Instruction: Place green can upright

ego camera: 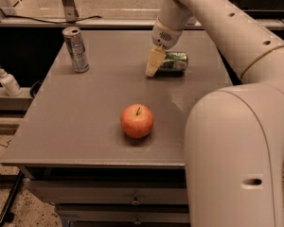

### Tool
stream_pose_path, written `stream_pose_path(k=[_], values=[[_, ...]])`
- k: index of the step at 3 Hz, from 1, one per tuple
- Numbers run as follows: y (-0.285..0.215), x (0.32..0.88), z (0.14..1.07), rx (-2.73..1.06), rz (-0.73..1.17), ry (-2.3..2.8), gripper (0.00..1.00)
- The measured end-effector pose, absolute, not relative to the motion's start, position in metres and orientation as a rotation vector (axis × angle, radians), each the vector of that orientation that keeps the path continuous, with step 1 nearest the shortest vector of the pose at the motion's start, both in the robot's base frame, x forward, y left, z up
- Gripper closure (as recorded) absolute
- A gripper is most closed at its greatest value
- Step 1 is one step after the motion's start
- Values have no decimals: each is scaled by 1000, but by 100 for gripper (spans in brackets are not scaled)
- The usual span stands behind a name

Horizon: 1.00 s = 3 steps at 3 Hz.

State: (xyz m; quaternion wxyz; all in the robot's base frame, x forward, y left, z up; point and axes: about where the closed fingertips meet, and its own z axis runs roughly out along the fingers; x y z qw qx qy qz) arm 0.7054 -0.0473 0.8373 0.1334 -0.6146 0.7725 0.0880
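Note:
The green can (174,61) lies on its side at the back right of the grey table (75,126), its length running left to right. My gripper (153,64) reaches down from the arm above and sits at the can's left end, low over the table. I cannot tell whether it touches the can. The can's right part shows clearly; its left end is hidden behind the gripper.
A taller silver-grey can (76,49) stands upright at the back left of the table. A red apple (137,120) sits near the front middle. A small white bottle (8,81) stands on a ledge left of the table. My arm's large body fills the right foreground.

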Motion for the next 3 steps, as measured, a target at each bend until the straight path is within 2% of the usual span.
stream_pose_path(k=[2,3], values=[[-55,701,835,-1782,253,2257,87],[-55,701,862,-1755,268,2191,100]])
